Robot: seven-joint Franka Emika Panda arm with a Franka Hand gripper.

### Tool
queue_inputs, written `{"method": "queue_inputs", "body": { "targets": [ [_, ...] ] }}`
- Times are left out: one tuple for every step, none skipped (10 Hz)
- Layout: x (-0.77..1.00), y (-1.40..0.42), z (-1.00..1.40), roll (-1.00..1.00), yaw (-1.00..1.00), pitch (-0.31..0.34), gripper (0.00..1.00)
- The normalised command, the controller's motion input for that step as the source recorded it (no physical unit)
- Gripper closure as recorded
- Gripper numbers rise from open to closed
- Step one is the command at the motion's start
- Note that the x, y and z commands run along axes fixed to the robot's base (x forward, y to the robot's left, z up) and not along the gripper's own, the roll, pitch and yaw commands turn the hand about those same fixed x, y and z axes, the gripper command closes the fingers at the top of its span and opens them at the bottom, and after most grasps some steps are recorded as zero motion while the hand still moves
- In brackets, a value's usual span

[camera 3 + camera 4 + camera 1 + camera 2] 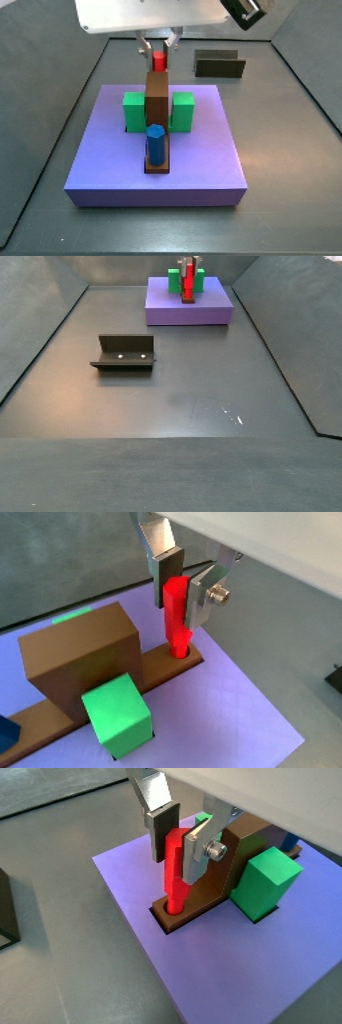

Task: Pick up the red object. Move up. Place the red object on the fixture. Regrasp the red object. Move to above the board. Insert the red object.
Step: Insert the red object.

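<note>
Gray floor (pixel 174 396) fills the room, with dark gray walls around it. We see the fixture (pixel 123 353) far off to the side of the claw in a side view, well apart from everything else, and it shows again as a dark box (pixel 219 65) behind the board.

Under the claw lies the board (pixel 201 165), a big flat purple square. We see it in both wrist views too (pixel 254 958). On it sits a long brown strip (pixel 181 918) that runs across the middle.

Our claw (pixel 181 574) hangs right above the far end of that strip. Its two silver fingers (pixel 163 560) stand on each side of the red object (pixel 175 612). The fingers are closed on the red object near its top.

We see the red object standing straight up, with its bottom end down in the brown strip. It shows the same way in both wrist views (pixel 174 868). In a side view only its red top (pixel 158 61) peeks out behind the tall brown block.

Just beside the claw stands the tall brown block (pixel 80 657). Next to that block are green blocks (pixel 118 715), one on each side in a side view (pixel 181 110). At the near end of the strip, farthest from the claw, stands the blue peg (pixel 155 143).
</note>
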Motion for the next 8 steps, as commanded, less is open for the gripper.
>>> {"method": "queue_inputs", "body": {
  "targets": [
    [0.43, 0.0, -0.35, 0.02, 0.0, 0.059, 1.0],
    [0.52, 0.0, -0.32, 0.03, 0.0, 0.106, 1.0],
    [0.37, 0.0, -0.3, 0.06, 0.0, 0.067, 1.0],
    [0.11, 0.12, -0.3, 0.03, -0.05, 0.016, 1.0],
    [0.05, 0.26, -0.29, 0.0, -0.1, 0.0, 1.0],
    [0.03, 0.22, -0.5, -0.01, -0.1, -0.01, 1.0],
    [0.09, 0.04, -0.28, 0.01, -0.07, 0.0, 1.0],
    [0.0, 0.0, 0.0, 0.0, 0.0, 0.0, 1.0]
  ]
}}
